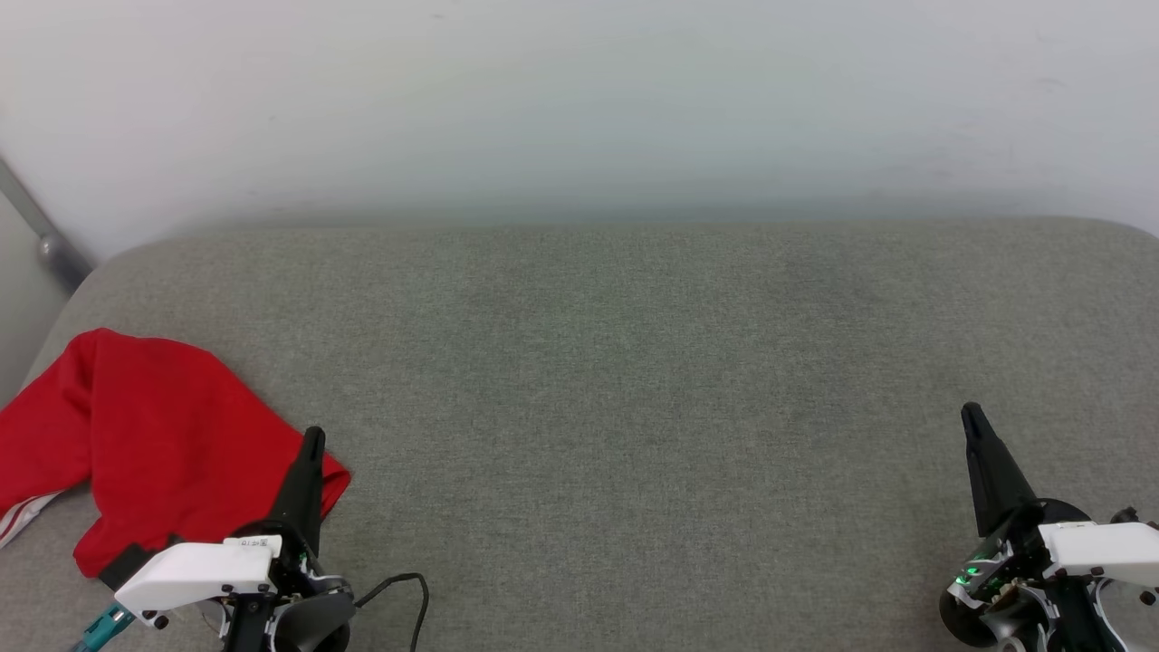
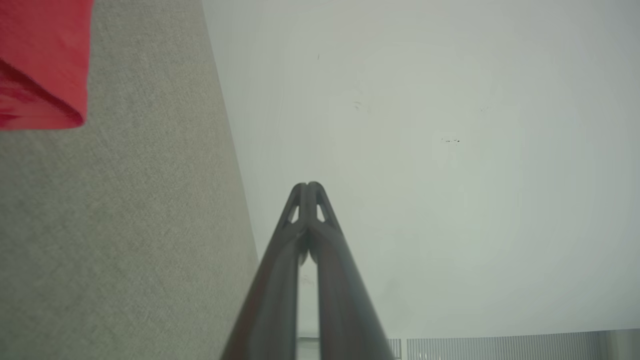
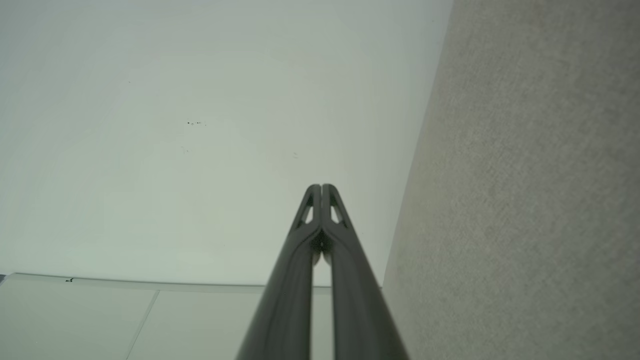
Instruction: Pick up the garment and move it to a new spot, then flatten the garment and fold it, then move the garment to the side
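Both grippers sit near, left gripper (image 1: 312,439) and right gripper (image 1: 972,415), jaws shut tight and holding nothing. The red shirt (image 1: 154,435) lies in a heap at the near left of the grey worktop (image 1: 634,380), right by the left gripper. I think it should open wide first, then pinch the bunched cloth and lift slowly.

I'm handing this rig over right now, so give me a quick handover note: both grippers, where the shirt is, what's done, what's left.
Left gripper: shut, nothing between its fingers, by the garment's near right edge.
Right gripper: shut, empty, at the far right of the grey cushion.
Garment: red shirt bunched in a heap at the cushion's left edge, striped trim poking out; not held.
Done: nothing that shows; it lies neither flat nor folded.
Left: pick it up, move it to a new spot, flatten, fold, set aside.
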Controlling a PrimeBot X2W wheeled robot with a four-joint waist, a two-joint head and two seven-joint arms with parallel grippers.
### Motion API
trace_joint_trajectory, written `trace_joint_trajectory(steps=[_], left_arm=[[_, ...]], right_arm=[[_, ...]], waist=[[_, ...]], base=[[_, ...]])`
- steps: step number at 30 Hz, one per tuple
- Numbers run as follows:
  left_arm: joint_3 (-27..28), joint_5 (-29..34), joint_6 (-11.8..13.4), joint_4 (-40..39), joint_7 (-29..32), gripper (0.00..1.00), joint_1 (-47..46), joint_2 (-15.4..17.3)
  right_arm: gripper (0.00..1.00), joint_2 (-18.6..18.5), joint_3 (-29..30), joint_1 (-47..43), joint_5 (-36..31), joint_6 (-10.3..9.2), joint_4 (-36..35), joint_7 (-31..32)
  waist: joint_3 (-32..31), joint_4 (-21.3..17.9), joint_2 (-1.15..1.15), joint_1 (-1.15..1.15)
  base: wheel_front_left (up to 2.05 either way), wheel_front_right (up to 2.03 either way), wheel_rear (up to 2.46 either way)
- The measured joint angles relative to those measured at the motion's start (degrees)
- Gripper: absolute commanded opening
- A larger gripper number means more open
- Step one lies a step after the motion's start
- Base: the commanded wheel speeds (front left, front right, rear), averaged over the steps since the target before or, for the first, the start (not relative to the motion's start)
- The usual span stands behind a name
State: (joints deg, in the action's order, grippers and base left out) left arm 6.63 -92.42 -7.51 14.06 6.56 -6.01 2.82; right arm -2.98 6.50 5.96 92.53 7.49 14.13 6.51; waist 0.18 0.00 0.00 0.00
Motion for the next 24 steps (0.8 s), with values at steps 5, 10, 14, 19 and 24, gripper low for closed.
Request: trace_joint_trajectory(steps=[5,10,14,19,24], left_arm=[[0.0,0.0,0.0,0.0,0.0,0.0,0.0,0.0],[0.0,0.0,0.0,0.0,0.0,0.0,0.0,0.0],[0.0,0.0,0.0,0.0,0.0,0.0,0.0,0.0],[0.0,0.0,0.0,0.0,0.0,0.0,0.0,0.0],[0.0,0.0,0.0,0.0,0.0,0.0,0.0,0.0]], right_arm=[[0.0,0.0,0.0,0.0,0.0,0.0,0.0,0.0],[0.0,0.0,0.0,0.0,0.0,0.0,0.0,0.0],[0.0,0.0,0.0,0.0,0.0,0.0,0.0,0.0],[0.0,0.0,0.0,0.0,0.0,0.0,0.0,0.0],[0.0,0.0,0.0,0.0,0.0,0.0,0.0,0.0]], waist=[[0.0,0.0,0.0,0.0],[0.0,0.0,0.0,0.0],[0.0,0.0,0.0,0.0],[0.0,0.0,0.0,0.0],[0.0,0.0,0.0,0.0]], base=[[0.0,0.0,0.0],[0.0,0.0,0.0],[0.0,0.0,0.0],[0.0,0.0,0.0],[0.0,0.0,0.0]])
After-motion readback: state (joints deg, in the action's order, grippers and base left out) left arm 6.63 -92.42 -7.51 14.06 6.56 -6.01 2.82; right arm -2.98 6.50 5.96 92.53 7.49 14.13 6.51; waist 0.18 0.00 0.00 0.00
